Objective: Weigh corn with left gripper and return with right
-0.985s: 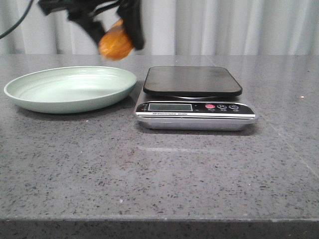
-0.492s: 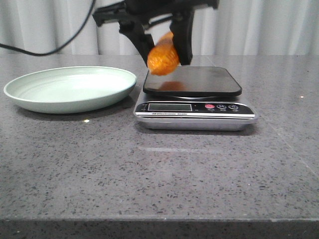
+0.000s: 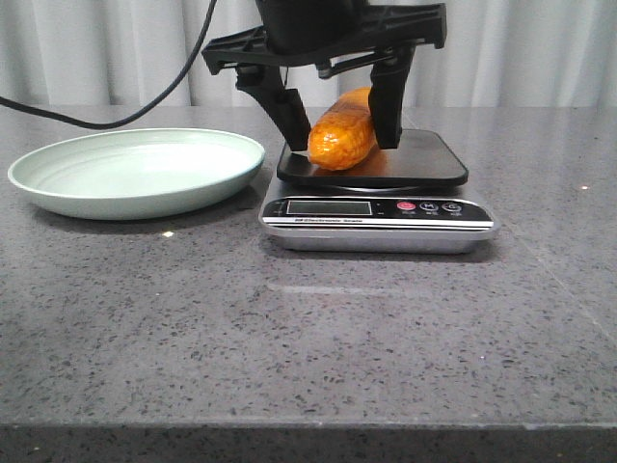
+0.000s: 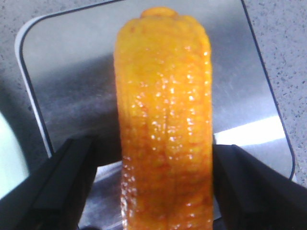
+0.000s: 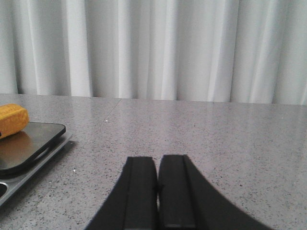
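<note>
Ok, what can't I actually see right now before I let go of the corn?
- Scale display, front view: reading too small to make out.
- Corn's underside, left wrist view: hidden by the corn itself, so contact with the scale platform is uncertain.
- Right gripper, right wrist view: base cut off at frame edge.

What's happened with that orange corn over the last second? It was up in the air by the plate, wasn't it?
The left pincer carried the corn rightward from above the plate and down onto the scale. Its fingers now stand apart from the corn's sides, so it seems to have let go. Plate and scale stayed put.
</note>
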`<move>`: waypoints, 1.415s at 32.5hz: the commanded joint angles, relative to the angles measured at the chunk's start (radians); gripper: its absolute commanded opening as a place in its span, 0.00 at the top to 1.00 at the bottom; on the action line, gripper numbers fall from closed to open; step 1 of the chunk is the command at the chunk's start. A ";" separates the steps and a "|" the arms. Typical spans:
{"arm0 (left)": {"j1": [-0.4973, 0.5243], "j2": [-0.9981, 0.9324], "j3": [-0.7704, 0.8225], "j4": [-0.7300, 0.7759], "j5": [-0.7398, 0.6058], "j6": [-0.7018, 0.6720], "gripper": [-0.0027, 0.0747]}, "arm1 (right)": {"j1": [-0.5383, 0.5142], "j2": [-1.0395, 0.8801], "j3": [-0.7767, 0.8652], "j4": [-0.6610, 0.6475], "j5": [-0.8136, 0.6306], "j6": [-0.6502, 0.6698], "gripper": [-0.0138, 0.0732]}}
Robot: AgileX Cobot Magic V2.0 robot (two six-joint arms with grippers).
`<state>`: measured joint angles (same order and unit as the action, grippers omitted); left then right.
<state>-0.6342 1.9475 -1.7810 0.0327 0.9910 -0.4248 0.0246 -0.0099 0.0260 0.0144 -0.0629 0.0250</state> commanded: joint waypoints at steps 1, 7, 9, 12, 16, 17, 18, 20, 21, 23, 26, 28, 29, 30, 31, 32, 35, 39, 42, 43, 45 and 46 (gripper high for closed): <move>-0.007 -0.055 -0.033 0.002 -0.023 0.000 0.24 | 0.001 -0.018 -0.006 0.004 -0.081 -0.004 0.64; -0.007 -0.082 -0.053 0.013 -0.030 0.000 0.24 | 0.001 -0.018 -0.006 0.004 -0.081 -0.004 0.64; -0.007 -0.107 -0.053 0.018 -0.052 0.000 0.24 | 0.001 -0.018 -0.006 0.004 -0.081 -0.004 0.64; -0.007 -0.155 -0.053 0.018 -0.086 0.000 0.24 | 0.001 -0.018 -0.006 0.004 -0.081 -0.004 0.64; -0.007 -0.224 -0.053 0.047 -0.103 0.002 0.24 | 0.001 -0.018 -0.006 0.004 -0.081 -0.004 0.64; -0.007 -0.241 -0.053 0.062 -0.103 0.002 0.24 | 0.001 -0.018 -0.006 0.004 -0.081 -0.004 0.64; -0.007 -0.254 -0.053 0.076 -0.100 0.002 0.24 | 0.001 -0.018 -0.006 0.004 -0.081 -0.004 0.64; -0.007 -0.294 -0.038 0.104 -0.100 0.002 0.24 | 0.001 -0.018 -0.006 0.004 -0.081 -0.004 0.64; -0.007 -0.314 -0.028 0.115 -0.100 0.002 0.24 | 0.001 -0.018 -0.006 0.004 -0.081 -0.004 0.64; -0.007 -0.358 0.004 0.141 -0.107 0.002 0.24 | 0.001 -0.018 -0.006 0.004 -0.081 -0.004 0.64; -0.007 -0.446 0.098 0.153 -0.154 0.002 0.24 | 0.001 -0.018 -0.006 0.004 -0.081 -0.004 0.64; -0.007 -0.503 0.161 0.154 -0.197 0.002 0.24 | 0.001 -0.018 -0.006 0.004 -0.081 -0.004 0.64; -0.007 -0.533 0.210 0.154 -0.220 0.002 0.24 | 0.001 -0.018 -0.006 0.004 -0.081 -0.004 0.64; -0.007 -0.563 0.250 0.155 -0.242 0.002 0.24 | 0.001 -0.018 -0.006 0.004 -0.081 -0.004 0.64; -0.007 -0.594 0.291 0.157 -0.273 0.002 0.24 | 0.001 -0.018 -0.006 0.004 -0.081 -0.004 0.64; -0.007 -0.632 0.341 0.158 -0.298 0.002 0.24 | 0.001 -0.018 -0.006 0.004 -0.081 -0.004 0.64; -0.007 -0.729 0.458 0.172 -0.376 0.002 0.24 | 0.001 -0.018 -0.006 0.004 -0.081 -0.004 0.64; -0.007 -0.853 0.614 0.216 -0.441 0.002 0.24 | 0.001 -0.018 -0.006 0.004 -0.081 -0.004 0.64; -0.007 -0.947 0.709 0.225 -0.482 0.002 0.24 | 0.001 -0.018 -0.006 0.004 -0.081 -0.004 0.64; -0.007 -0.969 0.739 0.225 -0.491 0.002 0.24 | 0.001 -0.018 -0.006 0.004 -0.081 -0.004 0.64; -0.007 -1.037 0.807 0.225 -0.521 0.002 0.24 | 0.001 -0.018 -0.006 0.004 -0.081 -0.004 0.64; -0.007 -1.068 0.836 0.225 -0.533 0.002 0.24 | 0.001 -0.018 -0.006 0.004 -0.081 -0.004 0.64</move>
<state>-0.6342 0.9688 -0.9802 0.2441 0.5665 -0.4248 0.0246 -0.0099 0.0260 0.0144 -0.0629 0.0250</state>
